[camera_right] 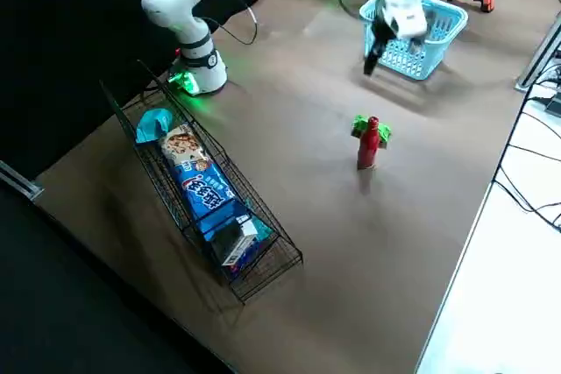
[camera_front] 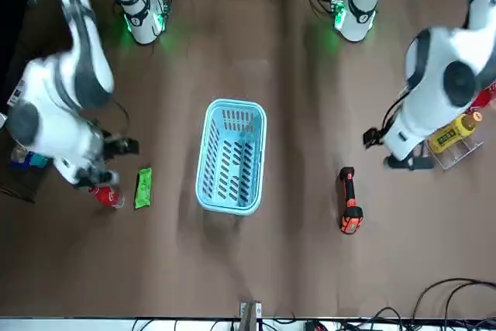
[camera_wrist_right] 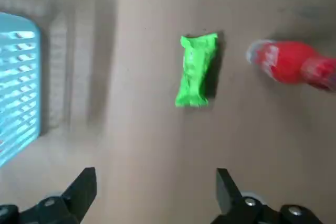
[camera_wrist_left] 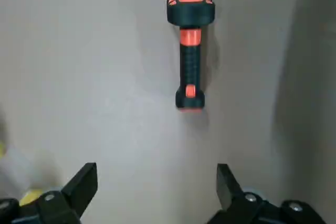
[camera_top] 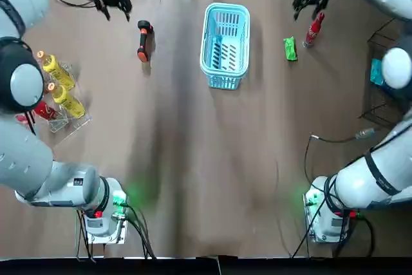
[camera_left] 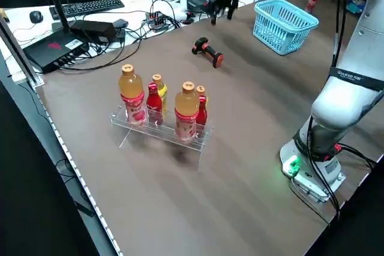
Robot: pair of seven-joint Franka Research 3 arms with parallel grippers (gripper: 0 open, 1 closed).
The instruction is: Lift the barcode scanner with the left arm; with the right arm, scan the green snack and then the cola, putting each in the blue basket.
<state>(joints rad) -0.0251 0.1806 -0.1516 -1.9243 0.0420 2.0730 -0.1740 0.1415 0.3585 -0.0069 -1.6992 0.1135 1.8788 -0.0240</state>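
The barcode scanner (camera_top: 143,40) lies flat on the brown table (camera_top: 193,159), in the far left part, between the left gripper (camera_top: 114,6) and the blue basket (camera_top: 226,7). Its long axis runs from the robot's side towards the far edge, only slightly slanted. In the left wrist view the scanner's (camera_wrist_left: 190,51) broad head is the end farther from the fingers (camera_wrist_left: 84,182). The overhead and front views do not settle which end that is.

The left gripper (camera_wrist_left: 156,182) hangs near the scanner without touching it, with its fingers spread wide and nothing between them. The right gripper (camera_wrist_right: 156,184) is likewise spread and empty. It hovers at the far right, close above the green snack (camera_wrist_right: 196,70) and the cola bottle (camera_wrist_right: 294,69).

The snack (camera_top: 290,49) lies flat with its length also running near-to-far. The cola (camera_top: 314,29) is just beside it, on the robot's right. Only the right side view shows that the bottle (camera_right: 368,144) stands upright. That view also shows a wire rack (camera_right: 289,256) of packets at the table's right edge. The left side view shows most clearly a clear stand (camera_left: 150,131) of drink bottles.
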